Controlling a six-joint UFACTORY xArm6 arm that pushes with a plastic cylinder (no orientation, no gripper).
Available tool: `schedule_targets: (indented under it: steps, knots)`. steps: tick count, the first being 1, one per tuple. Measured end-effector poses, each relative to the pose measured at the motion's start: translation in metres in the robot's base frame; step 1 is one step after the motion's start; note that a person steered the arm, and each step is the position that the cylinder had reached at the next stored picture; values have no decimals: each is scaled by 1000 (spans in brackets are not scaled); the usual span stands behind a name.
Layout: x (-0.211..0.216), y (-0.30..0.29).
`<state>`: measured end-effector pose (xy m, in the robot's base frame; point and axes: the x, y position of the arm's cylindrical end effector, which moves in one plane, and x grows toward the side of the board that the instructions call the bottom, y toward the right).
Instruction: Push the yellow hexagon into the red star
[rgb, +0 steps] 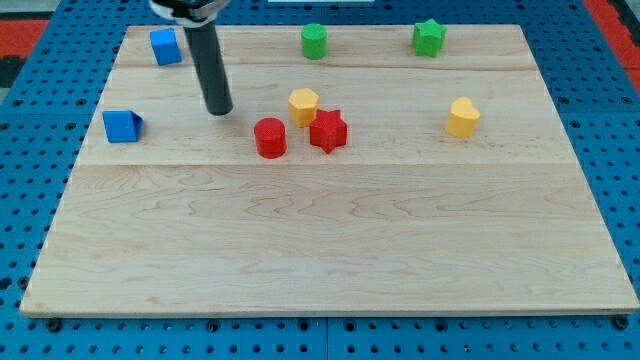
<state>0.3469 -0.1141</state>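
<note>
Jaws are not part of what you are looking at: your arm is ending in a plain dark rod, so nothing is opening, closing or gripping. You are seeing my tip resting on the wooden board, well to the view's left of the red star and a little toward the view's top from it, touching no block.

You are finding the yellow hexagon sitting just beside the red star, on its upper-left side; the two are looking as if they are touching or very nearly so, and you cannot tell which from this angle. A red cylinder is standing close to the star's left, slightly toward the view's bottom, with a narrow gap between them.

Farther from the star, you are seeing a second yellow block, its shape unclear, lying well to the star's right. A green block is sitting near the board's far edge, almost straight toward the view's top from the star, and a green star is sitting up and to the right. Two blue blocks are lying far to the star's left: one blue block near the top corner, behind the rod, and another blue block roughly level with the star.
</note>
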Motion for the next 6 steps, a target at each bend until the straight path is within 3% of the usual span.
schedule_targets:
  steps: [2,4,6]
  knots:
    - [-17,89]
    - [-20,91]
    - [3,88]
